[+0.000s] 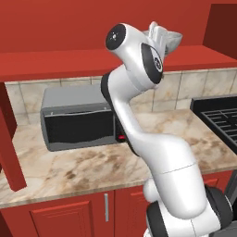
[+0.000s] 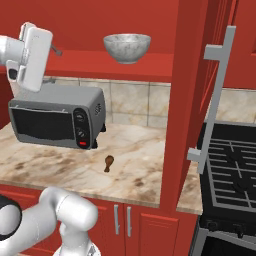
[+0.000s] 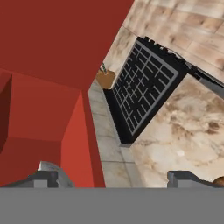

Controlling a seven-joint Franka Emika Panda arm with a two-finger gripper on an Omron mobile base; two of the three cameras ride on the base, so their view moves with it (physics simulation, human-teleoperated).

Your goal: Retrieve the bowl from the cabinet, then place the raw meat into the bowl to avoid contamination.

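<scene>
One bowl [image 2: 127,47]: gray, mottled, seen upright on the open shelf of the cabinet [image 2: 150,20], right of the raised hand in the right base view.
Bowl, left base view: partly hidden behind the arm's upper joint [image 1: 172,39], resting on the same red shelf.
Bowl, hand view: a gray sliver [image 3: 54,168] is seen at the lower left by one fingertip; contact cannot be told.
Cabinet door [image 2: 197,100]: swung open, long silver bar handle [image 2: 212,95] facing the right base camera.
Raw meat [image 2: 108,163]: small brown drumstick, laid flat on the marble counter [image 2: 55,167], in front of and just right of the toaster oven [image 2: 57,116], well below the bowl.
Gripper [image 3: 111,177]: jaws spread wide, nothing held between them; fingertips seen at both lower corners of the hand view.
Hand [image 2: 34,56]: held up at shelf height, left of the bowl, apart from it in the right base view.
Stove [image 2: 232,170]: black grates, right of the open door.
Base cabinets [image 1: 69,215]: red, short handles, under the counter.
</scene>
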